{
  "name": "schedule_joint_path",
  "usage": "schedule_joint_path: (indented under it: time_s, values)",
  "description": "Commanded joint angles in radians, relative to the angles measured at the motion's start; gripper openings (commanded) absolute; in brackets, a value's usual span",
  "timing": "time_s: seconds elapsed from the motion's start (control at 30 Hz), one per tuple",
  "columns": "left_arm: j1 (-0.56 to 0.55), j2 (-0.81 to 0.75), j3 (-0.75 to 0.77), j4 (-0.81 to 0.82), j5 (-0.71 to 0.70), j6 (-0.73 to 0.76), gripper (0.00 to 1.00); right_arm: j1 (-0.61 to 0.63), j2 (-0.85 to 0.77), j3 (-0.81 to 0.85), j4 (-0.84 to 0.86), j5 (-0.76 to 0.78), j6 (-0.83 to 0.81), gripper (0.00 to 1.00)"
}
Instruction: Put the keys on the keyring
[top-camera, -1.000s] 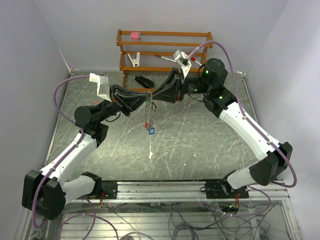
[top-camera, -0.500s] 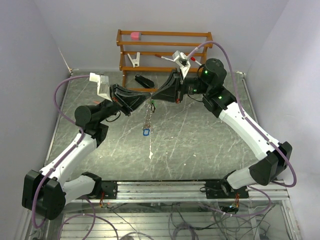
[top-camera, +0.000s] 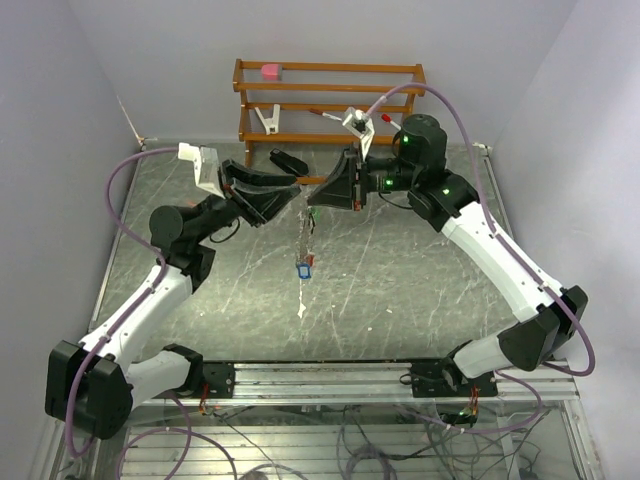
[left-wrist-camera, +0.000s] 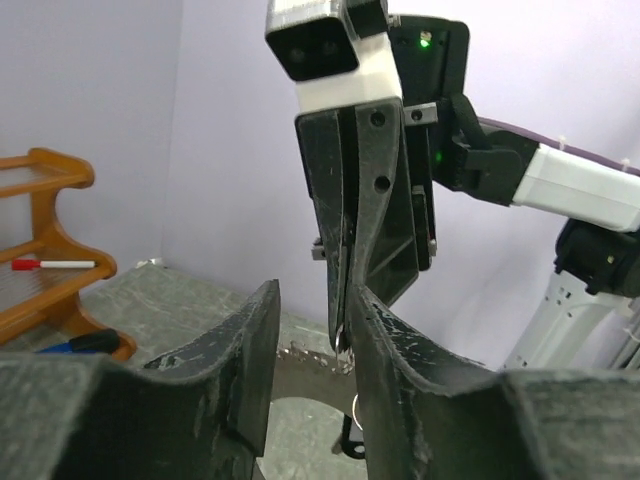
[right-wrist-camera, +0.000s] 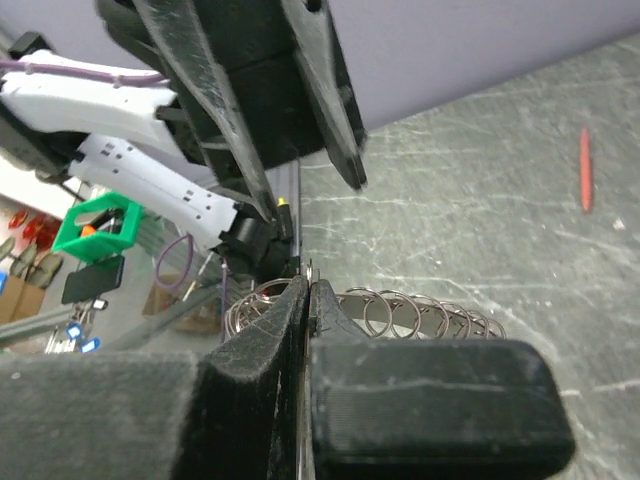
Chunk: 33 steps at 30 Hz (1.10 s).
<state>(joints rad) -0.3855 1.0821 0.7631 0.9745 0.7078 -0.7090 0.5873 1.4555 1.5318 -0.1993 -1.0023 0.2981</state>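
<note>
Right wrist — unlike top external — shows right claw (right-wrist-camera: 308, 292) pinching the keyring (right-wrist-camera: 420, 318).

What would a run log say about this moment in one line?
right gripper: shut on keyring rim | left gripper: fingers apart flanking keyring, grip unclear | blue-tagged key: hanging at keyring's lower end

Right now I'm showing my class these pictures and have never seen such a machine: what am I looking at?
The machine is a left arm and a right arm, bolted at a table's near edge. One picture looks down from above; the other two come from cameras on each wrist. Between them, in the air, the right pincer is shut on a thin keyring that hangs down, a blue-tagged key at its bottom. The left pincer stands open close by. A wooden rack stands behind.
</note>
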Motion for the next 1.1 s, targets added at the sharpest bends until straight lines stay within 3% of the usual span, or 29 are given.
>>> schedule_joint_path:
  time_s: [0.0, 0.17, 0.3, 0.47, 0.6, 0.83, 1.07]
  values:
    - [0.033, 0.010, 0.098, -0.098, -0.011, 0.108, 0.50, -0.020, -0.003, 0.072, -0.161, 0.182, -0.006, 0.00]
    - [0.049, 0.060, 0.266, -0.459, 0.000, 0.345, 0.57, -0.023, 0.085, 0.274, -0.463, 0.474, 0.037, 0.00]
    - [0.051, 0.083, 0.318, -0.566, -0.010, 0.492, 0.58, -0.024, 0.144, 0.355, -0.626, 0.666, 0.113, 0.00]
    - [0.045, 0.099, 0.330, -0.687, -0.043, 0.573, 0.66, -0.023, 0.142, 0.287, -0.601, 0.828, 0.291, 0.00]
    - [0.022, 0.098, 0.331, -0.784, -0.045, 0.640, 0.65, -0.023, 0.150, 0.268, -0.592, 0.916, 0.446, 0.00]
    - [-0.086, 0.123, 0.350, -0.906, -0.026, 0.708, 0.64, -0.002, 0.195, 0.348, -0.650, 1.061, 0.648, 0.00]
    - [-0.122, 0.154, 0.374, -0.978, -0.037, 0.744, 0.64, 0.029, 0.224, 0.437, -0.728, 1.119, 0.783, 0.00]
